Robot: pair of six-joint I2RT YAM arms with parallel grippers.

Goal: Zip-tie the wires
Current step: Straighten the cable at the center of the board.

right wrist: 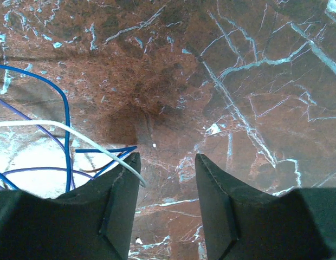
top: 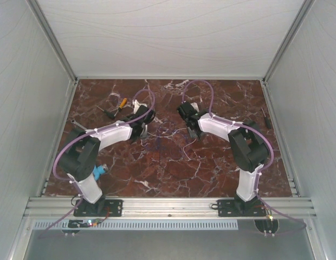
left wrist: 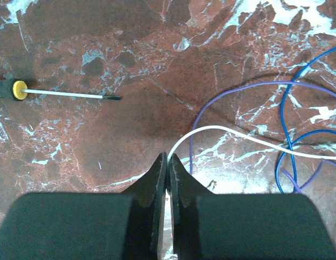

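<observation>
Left end effector pinches a white strand of the wires, likely anchoring them; right end effector is spread, empty.

The wires are a small loose tangle of very thin strands lying flat near the middle of the bench, well apart from every edge. There are three colours. A white strand comes out from between the pressed-together fingertips of the left tool, arcs up and then trails off to the right. A purple strand bends in a wide loop around it. A blue strand curls in overlapping loops beside that. The white strand's free end lies against the tip of one finger of the right tool, not between its parted fingers.
</observation>
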